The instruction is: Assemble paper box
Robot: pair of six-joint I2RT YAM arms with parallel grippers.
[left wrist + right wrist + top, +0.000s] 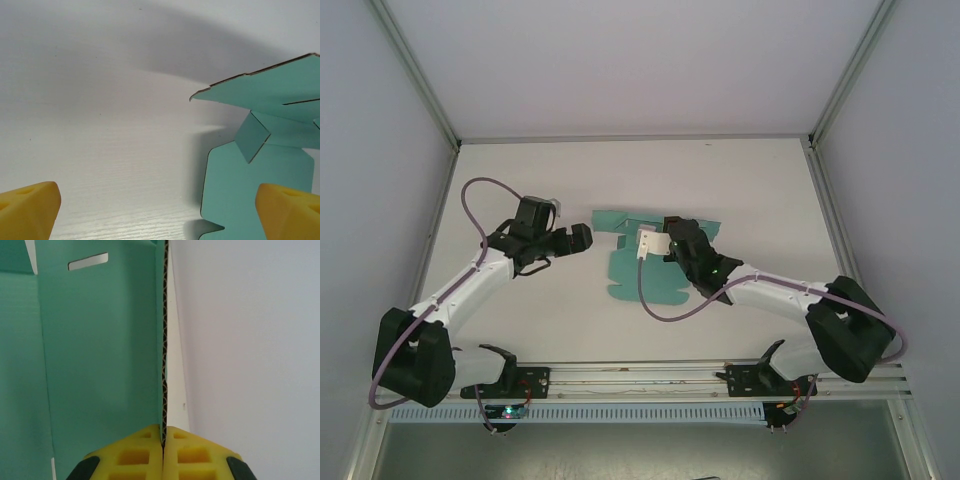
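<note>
On the right, the right gripper (163,440) has its yellow pads (135,455) pressed together, pinching the raised flap (125,340) of the paper box (30,365) (corrugated edge seen end-on between them). On the left, the left gripper (160,212) has its jaws spread wide and holds nothing, just left of the sheet and apart from it. The teal card lies mostly flat at the middle of the table (740,180), with the far-side panel (270,90) lifted off the surface.
</note>
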